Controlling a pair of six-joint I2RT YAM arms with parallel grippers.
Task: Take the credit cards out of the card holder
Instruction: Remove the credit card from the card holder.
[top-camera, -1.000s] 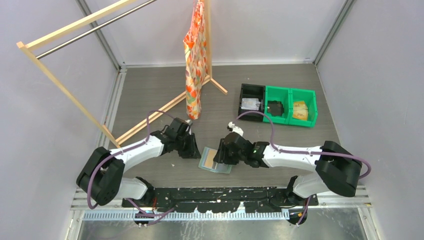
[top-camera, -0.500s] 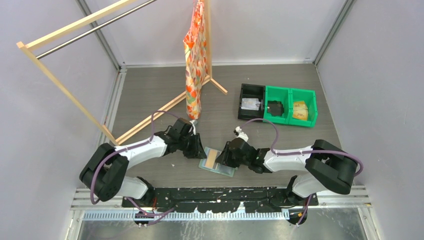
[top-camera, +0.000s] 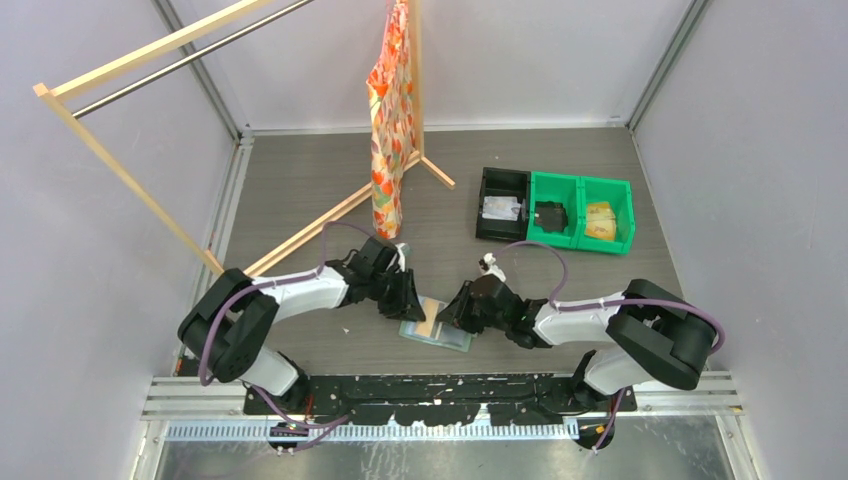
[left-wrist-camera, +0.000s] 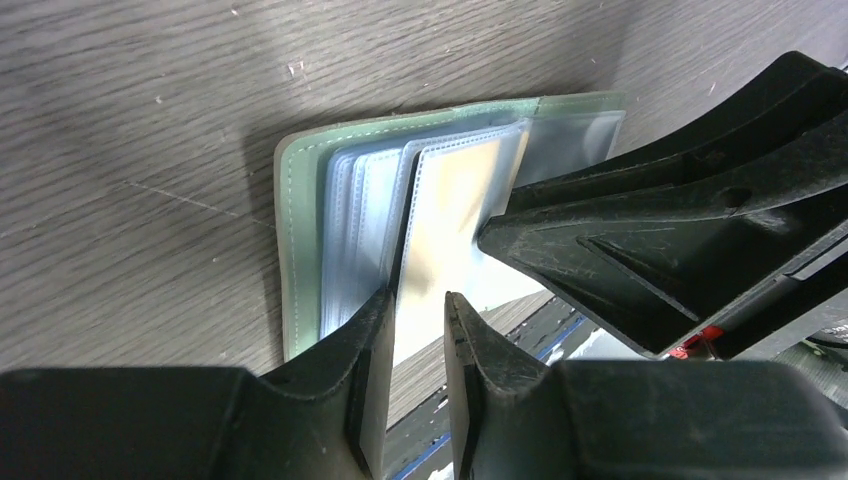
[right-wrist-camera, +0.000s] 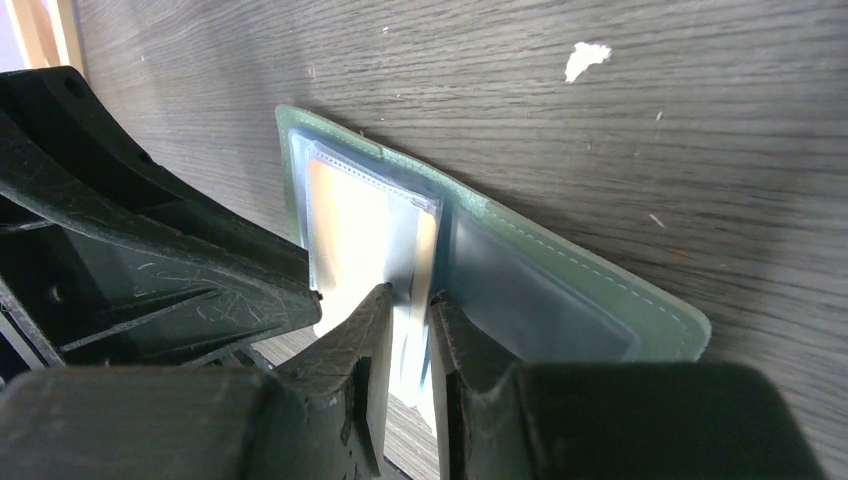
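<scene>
The sage-green card holder lies open on the table between both arms. Its clear sleeves fan up, and one holds an orange-gold credit card. My right gripper comes in from the right, its jaws closed narrowly on the raised sleeve's edge. My left gripper sits low at the holder's left side. Its jaws stand slightly apart at the sleeve stack, pinching nothing I can see. The two grippers nearly touch over the holder.
A black bin and two joined green bins stand at the back right. A wooden rack's base rail and a hanging orange cloth are behind the left arm. The table's near edge runs close by.
The left gripper moved right onto the holder's left edge. The right gripper dropped lower onto the holder and narrowed its jaws around a raised sleeve.
</scene>
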